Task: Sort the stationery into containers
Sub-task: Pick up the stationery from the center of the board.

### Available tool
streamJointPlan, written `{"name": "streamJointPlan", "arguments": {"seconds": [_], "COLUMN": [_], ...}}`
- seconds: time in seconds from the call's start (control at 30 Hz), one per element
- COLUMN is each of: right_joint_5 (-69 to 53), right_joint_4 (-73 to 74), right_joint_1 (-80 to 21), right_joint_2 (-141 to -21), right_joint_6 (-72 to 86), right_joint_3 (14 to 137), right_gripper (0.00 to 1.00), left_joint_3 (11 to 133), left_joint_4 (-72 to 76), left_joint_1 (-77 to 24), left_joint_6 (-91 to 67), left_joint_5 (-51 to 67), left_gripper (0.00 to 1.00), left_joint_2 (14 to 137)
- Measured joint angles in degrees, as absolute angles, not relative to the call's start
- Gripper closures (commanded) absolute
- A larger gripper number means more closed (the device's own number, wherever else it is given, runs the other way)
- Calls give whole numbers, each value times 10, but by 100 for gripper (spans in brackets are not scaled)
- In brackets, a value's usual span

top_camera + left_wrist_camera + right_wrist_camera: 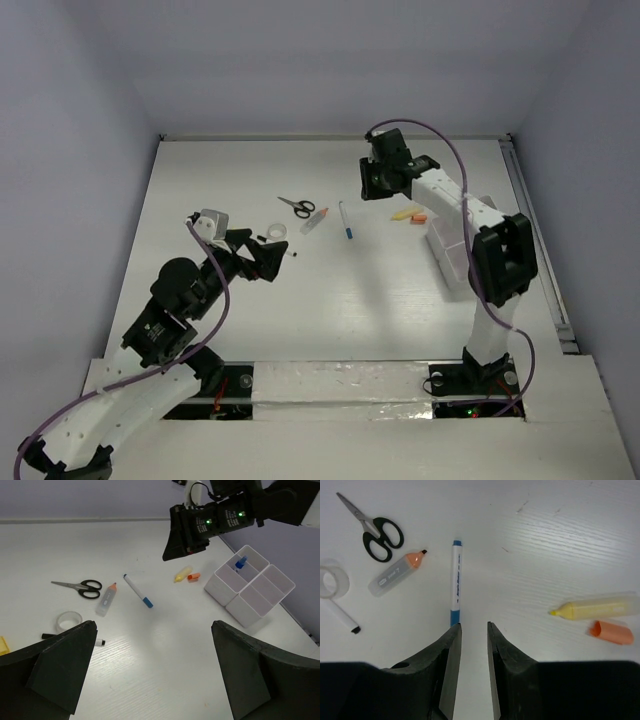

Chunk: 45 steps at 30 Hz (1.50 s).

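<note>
The right gripper (474, 625) hangs low over the table, jaws a narrow slit apart and empty. Its tips are well clear of the blue end of the blue-and-white pen (455, 582) (lying flat, scissors (368, 529) farther off). The left gripper (153, 625) gapes wide, holding nothing.

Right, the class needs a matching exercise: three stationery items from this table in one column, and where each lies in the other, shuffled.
Things:
1 black-handled steel scissors
2 white pen with blue ends
3 pale yellow pointed tube

Places:
a beside a loose orange cap
b between the other two listed things
c next to a clear orange-tipped tube

Pairs: 1-c, 2-b, 3-a
</note>
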State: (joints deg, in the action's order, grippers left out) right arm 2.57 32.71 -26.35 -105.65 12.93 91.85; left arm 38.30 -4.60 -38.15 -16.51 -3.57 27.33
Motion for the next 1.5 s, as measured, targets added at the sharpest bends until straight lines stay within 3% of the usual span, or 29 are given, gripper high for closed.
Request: {"name": "streamJointPlan", "arguments": {"seconds": [0.17, 0.4, 0.6, 0.9, 1.17, 1.5], "right_joint_5": [46, 79, 8, -72, -42, 4], "right_joint_4": [337, 348, 316, 245, 272, 309], "right_joint_1": [-274, -273, -288, -409, -465, -463], "right_joint_2": [-1144, -1159, -1159, -1224, -1362, -1382], "right_joint_6": [126, 123, 124, 137, 146, 146], "right_joint_3": [981, 985, 985, 1075, 1219, 1224], "right_gripper": [58, 48, 49, 57, 57, 60], "left_joint_3": [383, 383, 383, 383, 383, 383], "left_joint_4": [-46, -46, -46, -57, -59, -59], "left_joint_1": [-378, -363, -339, -317, -314, -314], "left_joint_6": [-145, -137, -137, -141, -142, -142], "left_joint_5": [-44, -32, -21, -74, -90, -84], "left_gripper": [1, 1, 1, 1, 2, 2], "left_joint_2": [283, 295, 299, 283, 280, 281]}}
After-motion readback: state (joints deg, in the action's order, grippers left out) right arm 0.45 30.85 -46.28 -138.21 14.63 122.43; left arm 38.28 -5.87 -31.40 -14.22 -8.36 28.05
